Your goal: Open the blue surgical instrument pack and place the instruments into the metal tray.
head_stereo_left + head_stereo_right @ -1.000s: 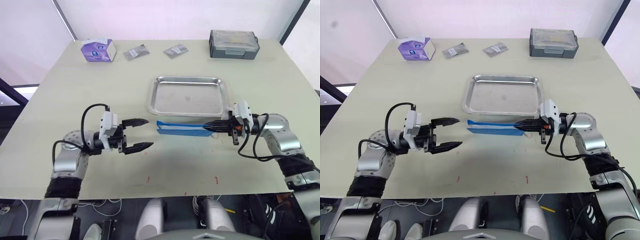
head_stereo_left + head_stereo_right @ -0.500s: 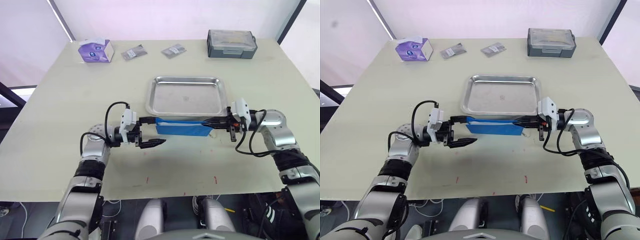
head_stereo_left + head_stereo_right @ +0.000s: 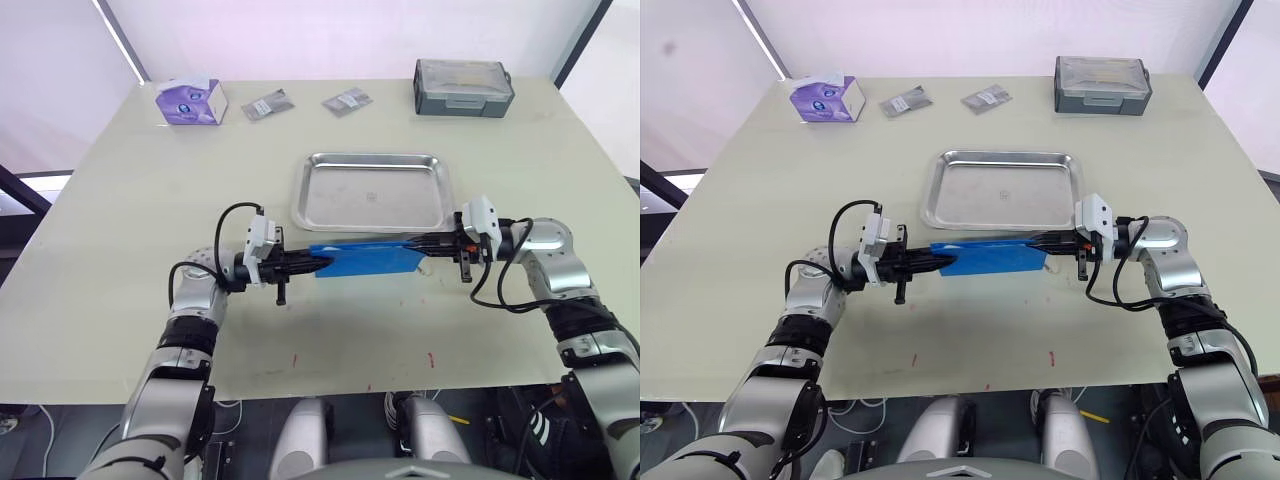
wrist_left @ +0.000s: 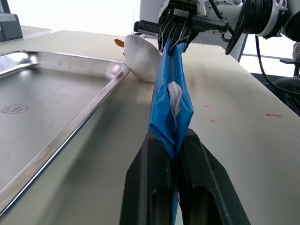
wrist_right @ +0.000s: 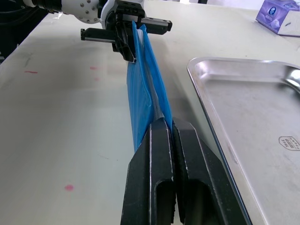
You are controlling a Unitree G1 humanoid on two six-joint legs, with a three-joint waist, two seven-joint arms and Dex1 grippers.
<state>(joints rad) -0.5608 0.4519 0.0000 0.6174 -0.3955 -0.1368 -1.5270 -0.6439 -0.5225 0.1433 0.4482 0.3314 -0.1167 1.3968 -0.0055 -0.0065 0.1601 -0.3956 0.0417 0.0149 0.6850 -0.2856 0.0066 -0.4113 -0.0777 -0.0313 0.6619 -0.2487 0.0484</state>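
On tray floor (image 4: 28, 89), tiny stamped mark.

The flat bright-blue fabric instrument pack (image 3: 362, 260) hangs stretched on edge just in front of the shallow, shiny silver rectangular metal tray (image 3: 374, 190), gripped at both ends. Grey-white lining (image 4: 174, 96) shows along its upper edge.
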